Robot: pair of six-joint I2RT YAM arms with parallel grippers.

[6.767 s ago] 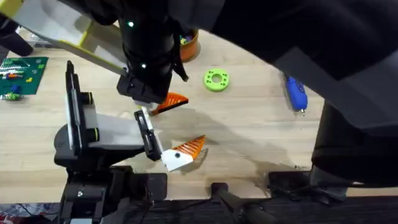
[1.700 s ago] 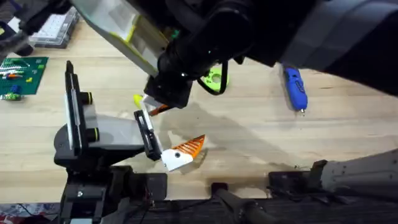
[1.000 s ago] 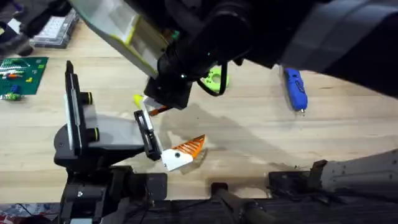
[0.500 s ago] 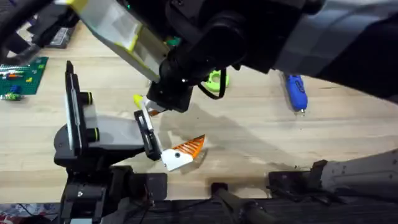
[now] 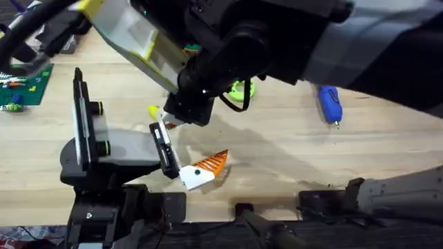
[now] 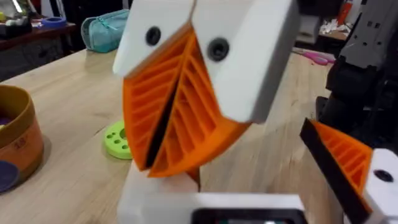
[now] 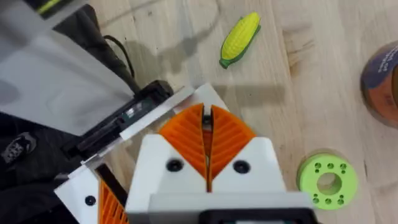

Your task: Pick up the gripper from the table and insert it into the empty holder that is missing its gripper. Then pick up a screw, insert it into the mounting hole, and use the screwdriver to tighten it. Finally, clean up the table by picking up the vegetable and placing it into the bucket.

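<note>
The right tool point(image 7: 204, 118) is shut, orange pads pressed flat together w/ nothing seen between them, and it sits right up against the left tool point(image 7: 134, 118); can't tell if that one is open or closed. A bit of the left tool's upper orange finger point(image 5: 174, 122) peeks out under the dark arms, just beside the top of the holder point(image 5: 163, 149), and another orange finger point(image 5: 205, 168) sits at the holder's lower end. The yellow corn point(image 7: 240, 37) lies on the bench point(image 5: 277, 159) near the holder, the green ring point(image 7: 328, 180) is farther off, and the blue screwdriver point(image 5: 330, 104) lies well apart.

left gripper's upper finger now mostly hidden, arm lowered toward holder point(image 5: 163, 148)
</note>
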